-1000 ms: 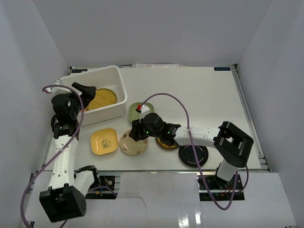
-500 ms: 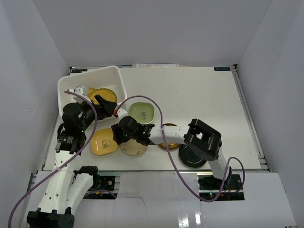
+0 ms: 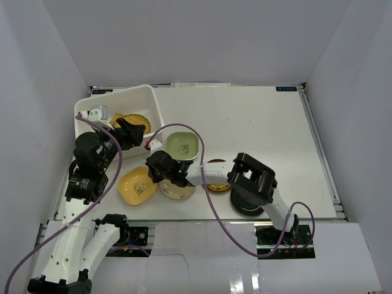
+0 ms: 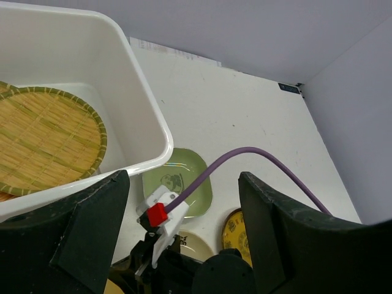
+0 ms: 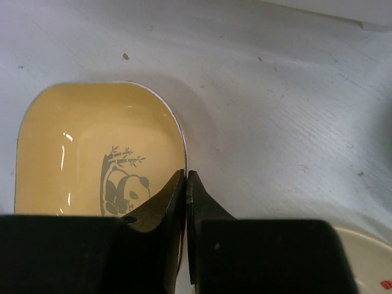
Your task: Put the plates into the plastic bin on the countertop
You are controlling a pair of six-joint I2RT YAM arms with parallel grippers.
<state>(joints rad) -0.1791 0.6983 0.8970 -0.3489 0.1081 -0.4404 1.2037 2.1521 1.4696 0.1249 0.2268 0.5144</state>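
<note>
Both fingers [image 5: 163, 207] — astride yellow plate [image 5: 73, 147] rim

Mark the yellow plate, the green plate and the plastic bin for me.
yellow plate [image 5: 98, 150], right wrist view, on its glossy inner floor.
green plate [image 3: 182, 144], top external view, at its centre.
plastic bin [image 4: 92, 49], left wrist view, on its inner far wall.

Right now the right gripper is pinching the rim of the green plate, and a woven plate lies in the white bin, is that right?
Not quite. The right gripper pinches the rim of the yellow plate, not the green plate, which lies ungripped; the right wrist view shows it. A woven plate does lie in the white bin.
</note>
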